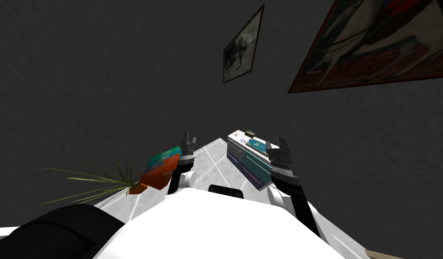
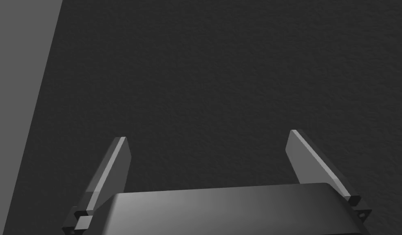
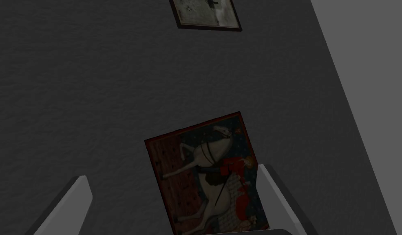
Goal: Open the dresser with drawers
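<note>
Teal and purple drawer fronts mark the dresser (image 1: 248, 162), a low white-topped chest lying just right of centre in the head view, small against the dark wall, with a few small items on its top. Pale floor tiles (image 1: 216, 162) run between it and an orange and teal box (image 1: 161, 171) at lower left of centre, where a potted plant (image 1: 109, 180) spreads thin leaves. Both arms are raised in front of me: the left gripper (image 1: 188, 143) sits just left of centre and the right gripper (image 1: 276, 145) overlaps the dresser's near end in the frame. Each claw is released, its fingers (image 2: 114, 163) spread wide around nothing, and both hands point up at the wall, not at the drawers. To do this step well, I judge the base should close in squarely on the drawer fronts first, since the dresser looks beyond reach. The right arm seems the better placed; it should drop and level until its wrist camera faces one drawer. I cannot make out any handles from here, so the pull point needs confirming up close.
</note>
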